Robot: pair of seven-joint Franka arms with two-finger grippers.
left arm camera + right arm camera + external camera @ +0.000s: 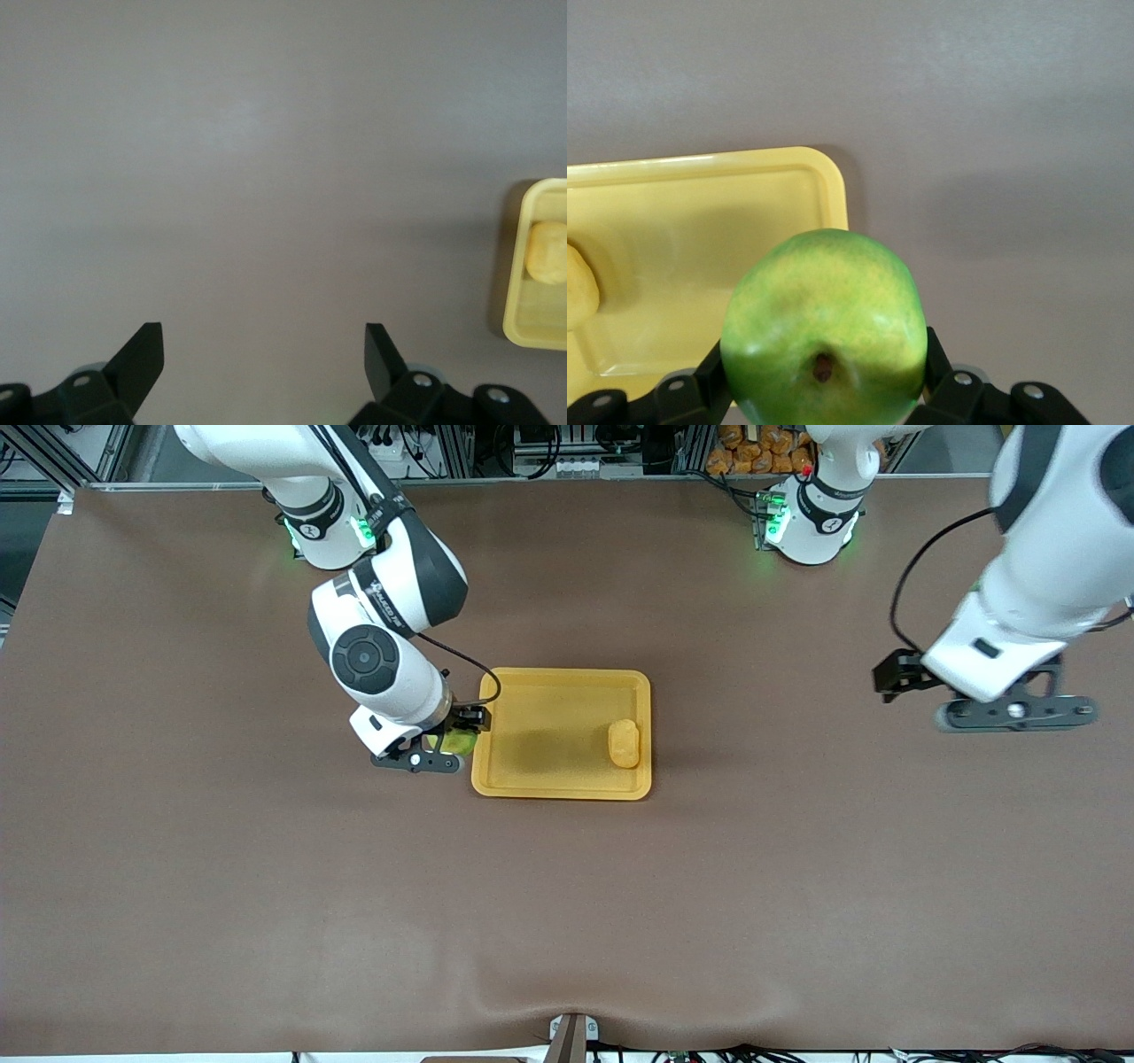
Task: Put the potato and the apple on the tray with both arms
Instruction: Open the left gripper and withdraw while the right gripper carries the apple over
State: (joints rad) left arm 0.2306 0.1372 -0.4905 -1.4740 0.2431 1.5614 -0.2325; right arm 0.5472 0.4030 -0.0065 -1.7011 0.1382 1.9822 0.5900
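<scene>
My right gripper (440,751) is shut on the round green apple (457,741) and holds it at the rim of the yellow-orange tray (567,677), at the tray's end toward the right arm. In the right wrist view the apple (824,328) fills the space between the fingers, stem dimple facing the camera, with the tray (700,221) beneath it. The potato (625,743) lies in the tray near the end toward the left arm. My left gripper (1019,713) is open and empty, up over bare table toward the left arm's end; its wrist view shows the tray (516,292) and potato (549,252) at the edge.
The brown table cloth (567,921) spreads wide around the tray. The two arm bases stand along the table's edge farthest from the front camera. A small mount (571,1036) sits at the table's edge nearest the camera.
</scene>
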